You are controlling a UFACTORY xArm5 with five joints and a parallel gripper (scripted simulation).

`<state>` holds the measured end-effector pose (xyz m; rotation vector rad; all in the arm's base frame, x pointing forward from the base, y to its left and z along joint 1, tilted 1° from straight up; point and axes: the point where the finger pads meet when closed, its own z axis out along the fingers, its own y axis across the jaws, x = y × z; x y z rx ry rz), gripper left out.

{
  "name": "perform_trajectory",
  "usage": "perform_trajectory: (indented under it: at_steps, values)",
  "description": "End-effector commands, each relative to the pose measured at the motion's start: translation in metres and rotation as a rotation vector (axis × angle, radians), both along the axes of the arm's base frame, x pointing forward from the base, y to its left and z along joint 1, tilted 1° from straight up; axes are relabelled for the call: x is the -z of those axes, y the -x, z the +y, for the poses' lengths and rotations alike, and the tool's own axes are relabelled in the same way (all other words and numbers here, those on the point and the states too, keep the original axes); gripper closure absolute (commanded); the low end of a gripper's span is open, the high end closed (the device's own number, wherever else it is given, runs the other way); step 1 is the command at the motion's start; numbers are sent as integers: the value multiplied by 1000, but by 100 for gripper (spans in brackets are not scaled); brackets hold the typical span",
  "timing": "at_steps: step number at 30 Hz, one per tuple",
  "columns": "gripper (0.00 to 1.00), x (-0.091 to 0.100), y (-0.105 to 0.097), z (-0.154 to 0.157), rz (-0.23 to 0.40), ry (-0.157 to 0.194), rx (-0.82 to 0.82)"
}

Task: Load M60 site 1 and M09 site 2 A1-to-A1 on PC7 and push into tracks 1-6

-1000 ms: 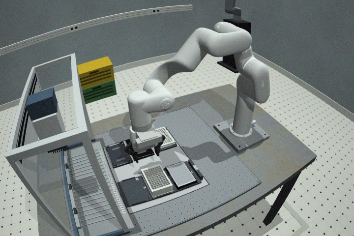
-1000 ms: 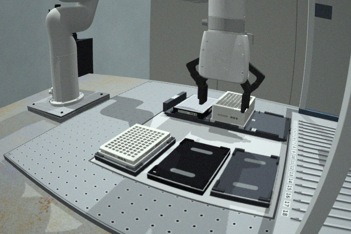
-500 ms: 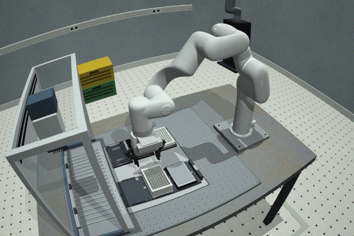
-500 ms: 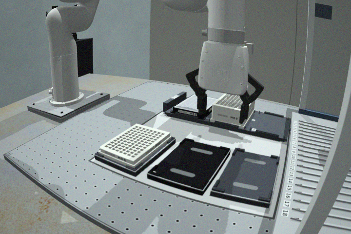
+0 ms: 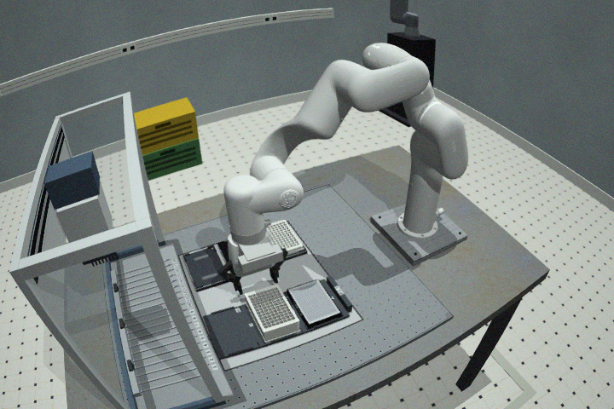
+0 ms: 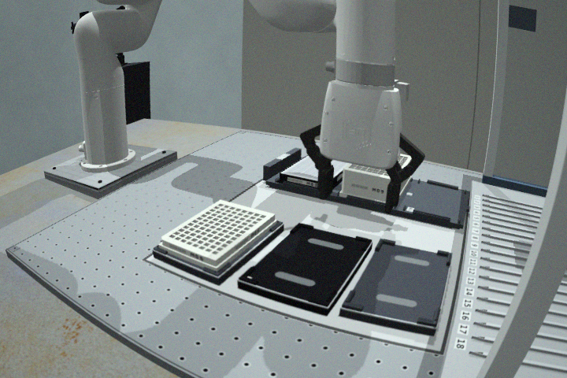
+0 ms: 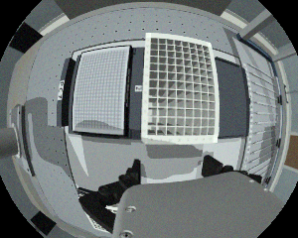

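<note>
The carrier PC7 (image 5: pixel 230 332) (image 6: pixel 431 196) (image 7: pixel 233 99) lies on the apron in front of the rails, its handle (image 5: pixel 338 291) (image 6: pixel 282 164) (image 7: pixel 65 94) away from them. M60 (image 5: pixel 313 301) (image 7: pixel 101 89) is on site 1 beside the handle and looks flat. The tall block M09 (image 5: pixel 271 308) (image 6: pixel 365 184) (image 7: pixel 179 89) is on site 2; its seating is hard to tell. Site 3 is empty. My gripper (image 5: pixel 257 286) (image 6: pixel 356 202) (image 7: pixel 173 168) is open and empty, low beside the carrier's nest-facing long side. M06 (image 5: pixel 285 236) (image 6: pixel 217 229) sits on S1. A1 marks are too small to read.
Empty nests S2 (image 6: pixel 306 267) and S3 (image 5: pixel 201 267) (image 6: pixel 400 285) stand across the apron from the carrier. The rails (image 5: pixel 148 308) (image 6: pixel 511 249) (image 7: pixel 263 109) lie beyond the numbered edge, under the instrument's frame (image 5: pixel 165 298) (image 6: pixel 523 285). No lit lamp is visible.
</note>
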<state>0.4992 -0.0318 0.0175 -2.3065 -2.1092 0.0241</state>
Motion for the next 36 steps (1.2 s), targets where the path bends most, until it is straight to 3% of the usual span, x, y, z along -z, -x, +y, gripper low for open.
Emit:
perform_trajectory:
  at_steps: [1, 36]
  values:
    - [0, -2, -2, 0, -6, -9, 0]
    - [0, 16, -2, 0, -6, -9, 0]
